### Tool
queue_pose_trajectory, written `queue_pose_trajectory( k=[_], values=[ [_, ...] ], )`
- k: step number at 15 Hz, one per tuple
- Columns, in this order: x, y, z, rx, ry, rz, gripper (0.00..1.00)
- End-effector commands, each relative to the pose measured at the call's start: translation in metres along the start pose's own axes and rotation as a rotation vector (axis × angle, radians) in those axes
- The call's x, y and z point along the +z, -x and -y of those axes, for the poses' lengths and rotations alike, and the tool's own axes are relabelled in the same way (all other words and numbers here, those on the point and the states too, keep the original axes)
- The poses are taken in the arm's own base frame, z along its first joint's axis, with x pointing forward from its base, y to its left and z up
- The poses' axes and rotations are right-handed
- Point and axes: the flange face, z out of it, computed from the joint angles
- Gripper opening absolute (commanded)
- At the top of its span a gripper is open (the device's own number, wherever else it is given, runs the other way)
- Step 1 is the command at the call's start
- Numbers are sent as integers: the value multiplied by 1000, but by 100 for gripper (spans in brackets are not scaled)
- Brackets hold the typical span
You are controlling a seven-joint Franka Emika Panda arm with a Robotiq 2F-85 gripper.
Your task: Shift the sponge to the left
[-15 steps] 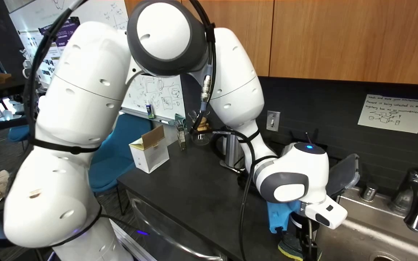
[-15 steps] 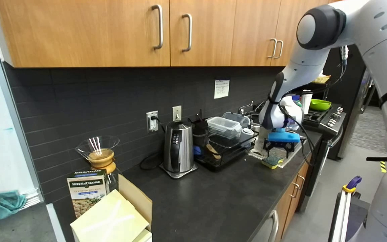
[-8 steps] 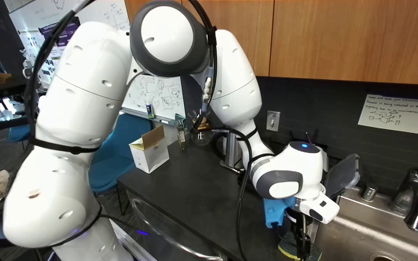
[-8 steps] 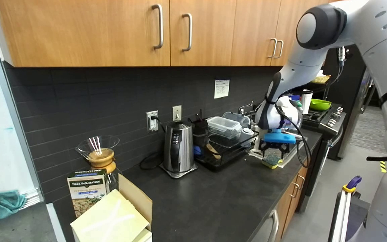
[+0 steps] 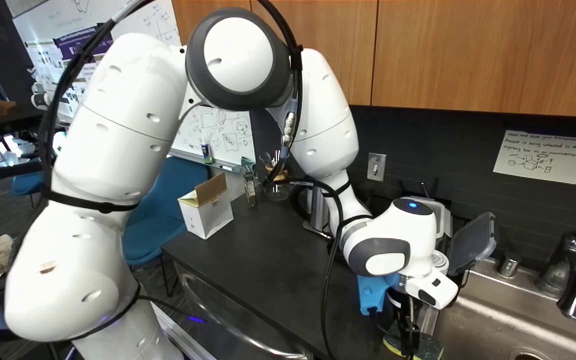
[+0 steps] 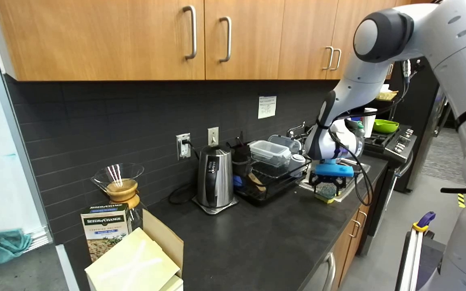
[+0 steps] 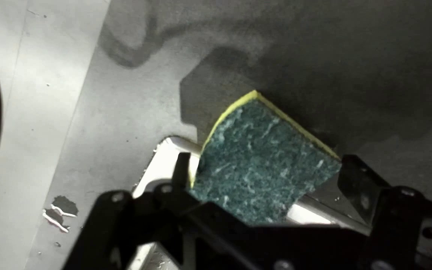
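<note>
A sponge [image 7: 264,161], dark green face up, lies at the edge of the counter [image 6: 249,246] beside the sink [image 5: 473,327], its six-o'clock end across the metal rim [image 7: 163,159], as my fingers [image 7: 358,180] stand spread on either side of it, at nine and three o'clock in the wrist view, gripping nothing; whether they touch it I cannot tell. I judge the approach nearly done, the grasp yet to come. The next move calls for settling lower if needed, closing on both sides, then shifting it left, likely toward eight o'clock in an exterior view, passing the dish rack [image 6: 271,194] at nine.
</note>
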Motion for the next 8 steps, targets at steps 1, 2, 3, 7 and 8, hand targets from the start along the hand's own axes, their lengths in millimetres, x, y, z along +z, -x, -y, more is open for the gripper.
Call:
queue_pose_trajectory(
  k=[1,2,3,7,8],
  values=[
    [7,6,0,1,-3,-4,100],
    [9,6,0,1,-1,-4,100],
    [9,6,0,1,0,-3,100],
    [11,7,0,-1,0,-1,74],
    [11,7,0,-2,0,-1,69]
  ],
)
